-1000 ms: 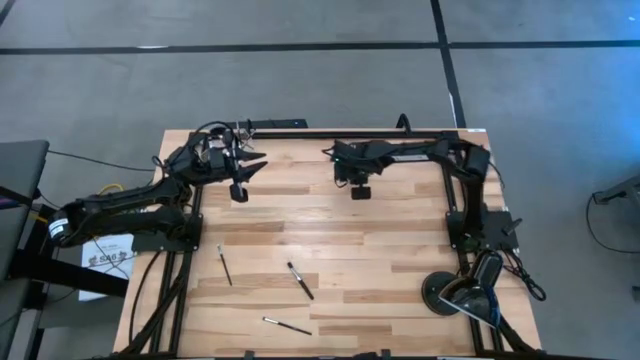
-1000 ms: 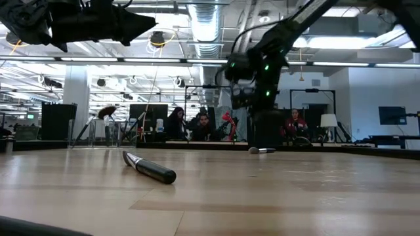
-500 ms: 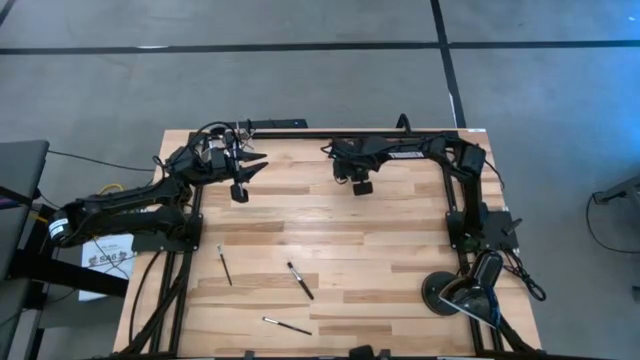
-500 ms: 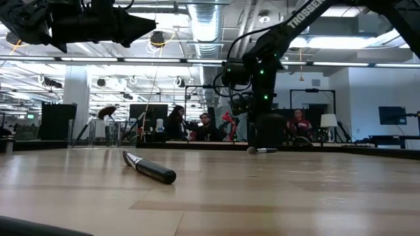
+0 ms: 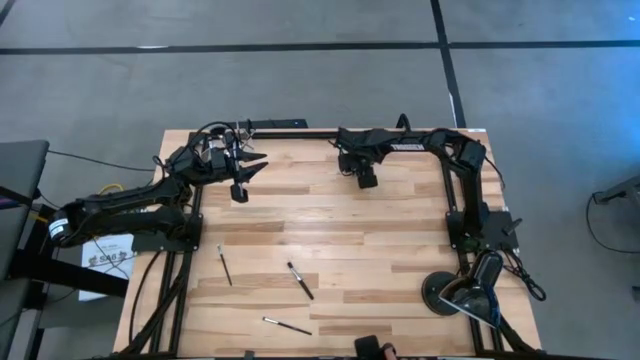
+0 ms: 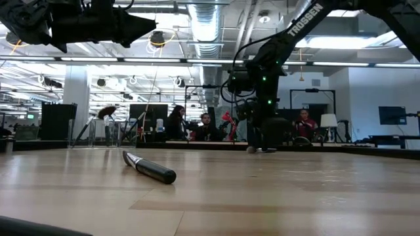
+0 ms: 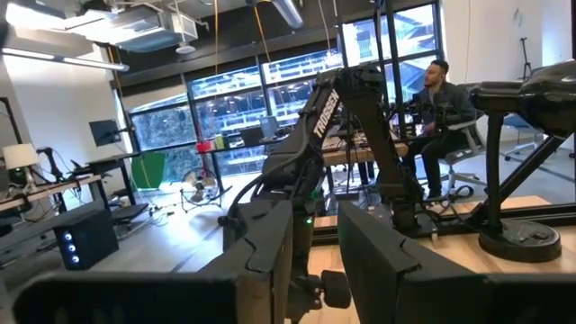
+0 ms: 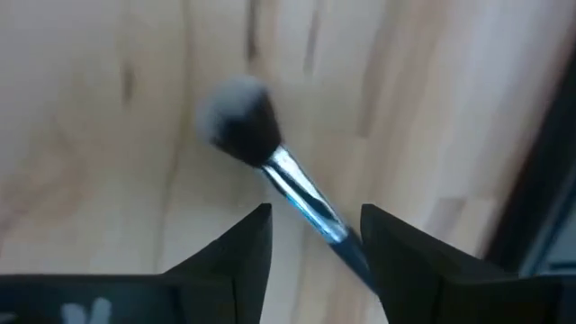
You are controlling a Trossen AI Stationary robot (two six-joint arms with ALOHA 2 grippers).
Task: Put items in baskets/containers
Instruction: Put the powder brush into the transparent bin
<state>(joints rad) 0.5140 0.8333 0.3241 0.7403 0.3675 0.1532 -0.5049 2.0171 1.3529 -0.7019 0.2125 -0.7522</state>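
Hovering near the table's (image 5: 400,250) far edge, your right gripper (image 5: 366,179) has its fingers spread over a fluffy brush (image 8: 270,153) lying on the wood. Your left gripper (image 5: 240,190) waits by the far left corner, fingers apart. Three brushes (image 5: 300,281) lie near the front edge.
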